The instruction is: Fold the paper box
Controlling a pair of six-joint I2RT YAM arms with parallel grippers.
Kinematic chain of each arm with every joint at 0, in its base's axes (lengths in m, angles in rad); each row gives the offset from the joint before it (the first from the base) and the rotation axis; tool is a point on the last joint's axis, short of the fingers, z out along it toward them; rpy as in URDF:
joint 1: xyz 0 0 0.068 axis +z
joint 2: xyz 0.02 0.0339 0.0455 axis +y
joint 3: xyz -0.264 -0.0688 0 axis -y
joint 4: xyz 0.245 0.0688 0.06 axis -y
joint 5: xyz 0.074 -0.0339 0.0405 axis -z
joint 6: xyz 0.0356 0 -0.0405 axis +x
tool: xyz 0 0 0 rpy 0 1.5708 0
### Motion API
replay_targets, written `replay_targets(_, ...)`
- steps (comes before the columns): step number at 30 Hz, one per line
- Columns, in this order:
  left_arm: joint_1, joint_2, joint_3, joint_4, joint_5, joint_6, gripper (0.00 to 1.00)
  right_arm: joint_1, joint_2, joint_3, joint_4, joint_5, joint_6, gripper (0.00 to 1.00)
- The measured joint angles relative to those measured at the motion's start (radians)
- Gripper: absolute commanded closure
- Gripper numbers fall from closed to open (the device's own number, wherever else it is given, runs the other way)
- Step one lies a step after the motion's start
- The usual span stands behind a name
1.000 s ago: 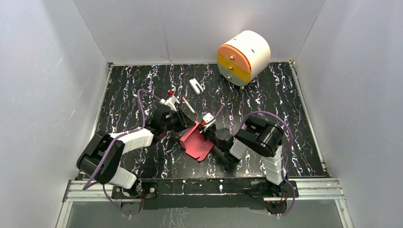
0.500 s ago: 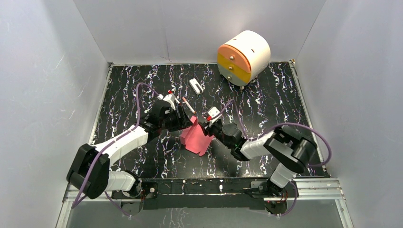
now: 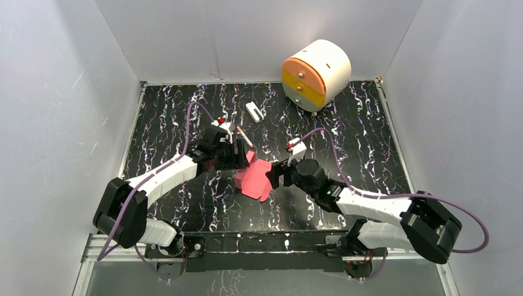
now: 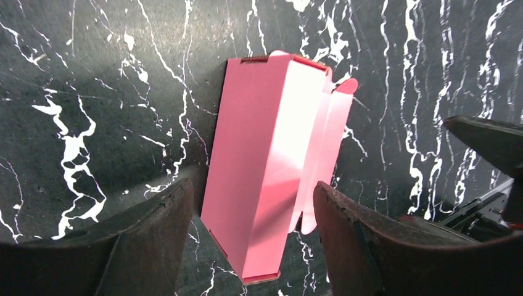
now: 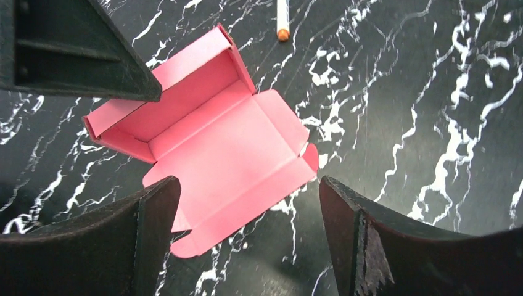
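The paper box is pink-red card, partly formed, lying on the black marbled table mid-front. In the right wrist view the paper box shows a shallow tray with raised walls and a lid flap spread flat toward me. My left gripper hovers at its far-left side, open; in its own view the paper box lies below and between the spread fingers of the left gripper, with a gap on each side. My right gripper is open just right of the box; the right gripper stands above the flap's edge, holding nothing.
A round white drawer unit with orange and yellow fronts stands at the back right. A small white object and a pen lie behind the box; the pen tip shows in the right wrist view. White walls enclose the table.
Both grippers have opened and let go of the box, which now lies lower on the table. The right arm has stretched out flatter and its gripper has drawn slightly right.
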Motion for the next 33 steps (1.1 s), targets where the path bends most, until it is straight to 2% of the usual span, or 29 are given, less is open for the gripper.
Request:
replay_targets(5, -0.009, 0.06, 0.027, -0.019, -0.006, 0.013, 0.34, 0.0, -0.084, -0.004, -0.142, 0.022, 0.146, 0.04)
replay_targets(12, -0.013, 0.13, 0.046, 0.014, 0.004, 0.008, 0.47, 0.0, -0.095, -0.005, -0.265, 0.039, 0.275, 0.03)
replay_targets(17, -0.013, 0.109, -0.005, 0.083, 0.014, -0.027, 0.6, -0.002, -0.051, 0.017, -0.319, 0.042, 0.348, 0.04)
replay_targets(22, -0.006, 0.02, -0.114, 0.149, 0.028, -0.082, 0.67, -0.008, 0.003, 0.061, -0.343, 0.016, 0.407, 0.08)
replay_targets(29, -0.005, -0.048, -0.212, 0.231, 0.035, -0.15, 0.71, -0.023, 0.061, 0.122, -0.356, -0.021, 0.448, 0.22)
replay_targets(33, -0.005, -0.058, -0.232, 0.262, 0.042, -0.175, 0.71, -0.052, 0.09, 0.167, -0.363, -0.048, 0.45, 0.44)
